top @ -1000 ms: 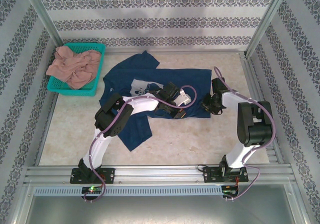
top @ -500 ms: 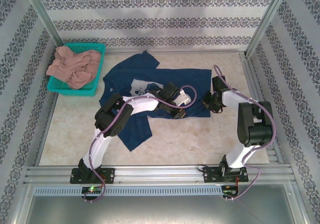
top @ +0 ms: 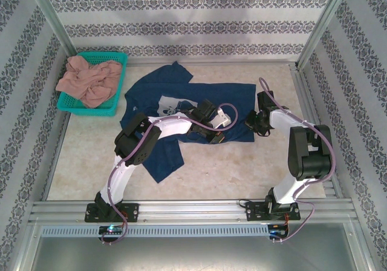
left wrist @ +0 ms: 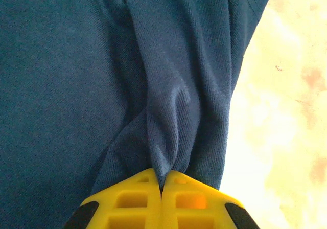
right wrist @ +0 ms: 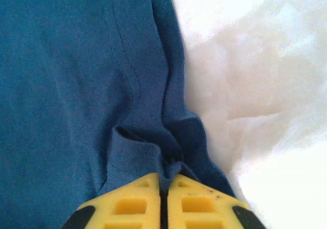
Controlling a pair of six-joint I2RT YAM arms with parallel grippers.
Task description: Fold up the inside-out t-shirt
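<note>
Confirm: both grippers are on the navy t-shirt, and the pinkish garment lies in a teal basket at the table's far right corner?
Wrong corner: the top external view shows the teal basket at the far left. The left gripper and right gripper are indeed on the navy t-shirt.

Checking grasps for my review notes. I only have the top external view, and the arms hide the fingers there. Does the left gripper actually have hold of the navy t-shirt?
Observer: Yes. In the left wrist view the left gripper is shut on a pinched ridge of the t-shirt.
Operator: And the right one?
Observer: The right gripper is still closing on a bunched fold at the shirt's edge.
Operator: Is that grip near the cloth's border?
Observer: Yes, bare table shows just beyond the fabric beside the fingers.
</note>
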